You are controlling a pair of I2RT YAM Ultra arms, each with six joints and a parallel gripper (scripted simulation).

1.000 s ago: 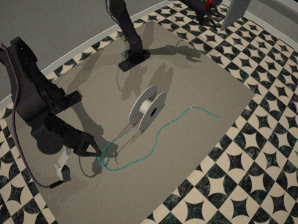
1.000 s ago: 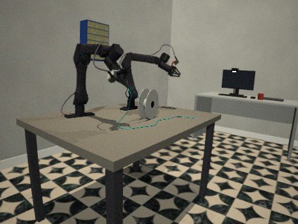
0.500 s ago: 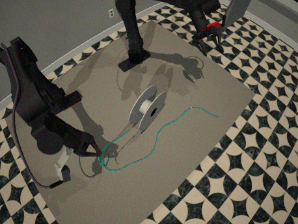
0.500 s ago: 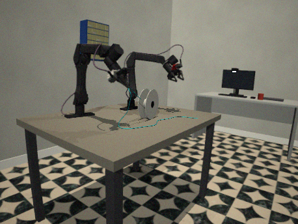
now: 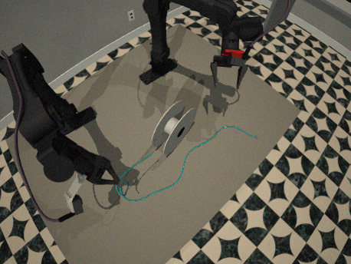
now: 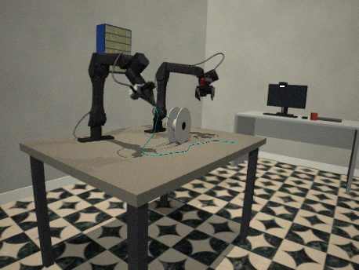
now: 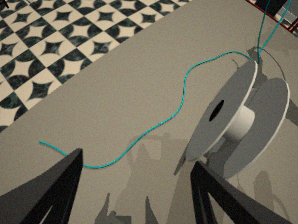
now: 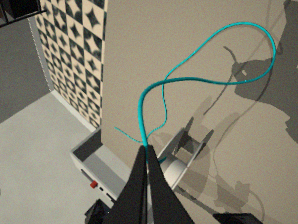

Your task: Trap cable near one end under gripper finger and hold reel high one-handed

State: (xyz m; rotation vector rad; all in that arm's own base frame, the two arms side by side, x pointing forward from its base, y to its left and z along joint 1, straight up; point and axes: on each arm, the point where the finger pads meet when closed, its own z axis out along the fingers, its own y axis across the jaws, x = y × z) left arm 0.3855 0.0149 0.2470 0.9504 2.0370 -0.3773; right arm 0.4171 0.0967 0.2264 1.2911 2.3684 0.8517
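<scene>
A white reel (image 5: 174, 128) (image 6: 179, 125) (image 7: 236, 125) stands on its rims in the middle of the table. A teal cable (image 5: 184, 161) (image 6: 188, 148) (image 7: 180, 96) (image 8: 200, 56) lies in curves in front of it. One end of the cable is lifted off the table. My right gripper (image 5: 116, 179) (image 6: 153, 103) (image 8: 146, 150) is shut on the cable near that end and holds it above the table beside the reel. My left gripper (image 5: 227, 82) (image 6: 204, 95) (image 7: 140, 162) is open and empty. It hangs high above the table behind the reel, apart from reel and cable.
The grey table (image 5: 245, 100) (image 6: 98, 165) carries both arm bases (image 5: 158, 73) (image 6: 95, 137) at its far side. The cable's free end (image 5: 254, 136) lies near the table's right edge. A second table with a monitor (image 6: 287, 96) stands far off.
</scene>
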